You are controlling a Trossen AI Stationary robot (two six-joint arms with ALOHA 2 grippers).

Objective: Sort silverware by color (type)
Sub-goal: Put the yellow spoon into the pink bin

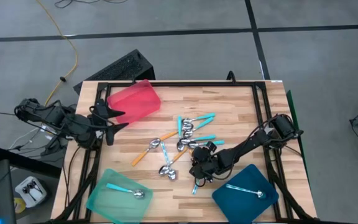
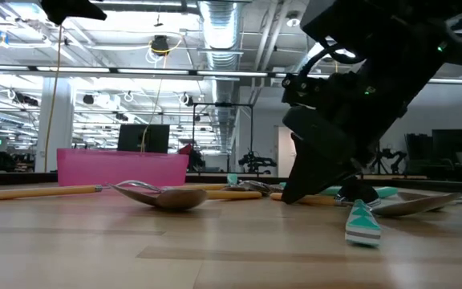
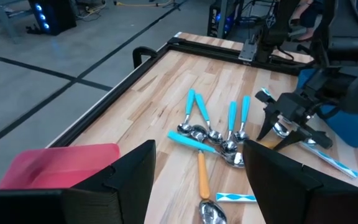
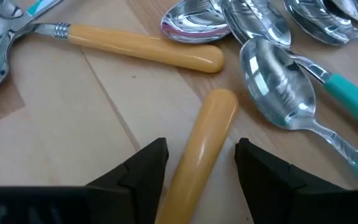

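Sorting barely begun: one turquoise spoon [image 1: 124, 190] in the mint-green tray [image 1: 98, 202], one patterned spoon [image 1: 246, 190] in the dark-blue tray [image 1: 229, 202], the red tray [image 1: 135, 102] holds none, while the right gripper [image 4: 197, 163], fingers spread, straddles an orange spoon handle [image 4: 205, 140] mid-table; left gripper [image 3: 197, 180] waits parted at far left.

spoon pile [image 1: 188, 134] crowds mid-table; bare wood [image 1: 235, 106] beyond it.

Bright overhead light, glare on spoons [image 4: 272, 81]
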